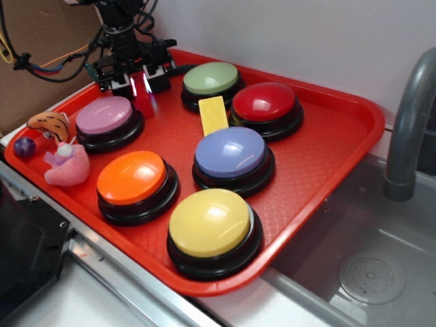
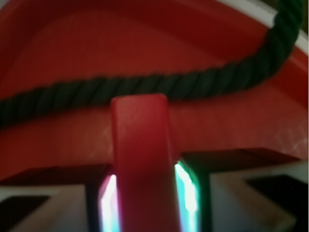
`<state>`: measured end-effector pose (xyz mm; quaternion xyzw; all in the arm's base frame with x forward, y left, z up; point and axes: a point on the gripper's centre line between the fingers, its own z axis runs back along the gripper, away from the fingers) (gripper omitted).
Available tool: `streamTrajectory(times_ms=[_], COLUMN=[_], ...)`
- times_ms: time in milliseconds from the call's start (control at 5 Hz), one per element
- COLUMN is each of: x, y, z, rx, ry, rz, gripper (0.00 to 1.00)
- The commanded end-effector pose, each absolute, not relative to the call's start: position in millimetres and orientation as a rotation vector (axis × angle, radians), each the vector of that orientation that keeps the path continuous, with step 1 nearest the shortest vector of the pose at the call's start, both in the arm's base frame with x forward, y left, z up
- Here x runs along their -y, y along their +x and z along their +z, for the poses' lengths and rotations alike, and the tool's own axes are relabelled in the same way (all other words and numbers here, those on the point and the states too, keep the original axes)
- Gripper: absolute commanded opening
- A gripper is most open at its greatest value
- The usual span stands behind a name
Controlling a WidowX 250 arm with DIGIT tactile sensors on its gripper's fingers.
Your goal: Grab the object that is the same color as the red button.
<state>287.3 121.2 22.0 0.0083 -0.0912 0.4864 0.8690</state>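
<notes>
Gripping the red block (image 2: 142, 164) tight, gripper (image 1: 141, 84) sits at tray (image 1: 354, 129) 11 o'clock, rope (image 2: 145, 87) just beyond

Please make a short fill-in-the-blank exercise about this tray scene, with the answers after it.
1. The gripper is closed on the small ____ block.
2. In the wrist view, a dark ____ lies on the tray just beyond the block.
3. The yellow block lies between the red button and the ____ button.
4. The button nearest the plush toy is ____.

Answers: red; rope; green; pink
</notes>
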Motion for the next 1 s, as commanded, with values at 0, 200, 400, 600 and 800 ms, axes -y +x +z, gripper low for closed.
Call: streamTrajectory(times_ms=[0,200,400,600,800], x=[-82,-52,-27,-5,1], y=[276,258,244,229,218], z=[116,139,144,140,134], rx=[0.262,0.244,0.215,0.161,0.105], ry=[-0.094,-0.112,-0.133,-0.147,-0.156], rz=[0.583,0.350,0.182,0.025,0.053], gripper=[0.00,0.00,0.00,0.00,0.00])
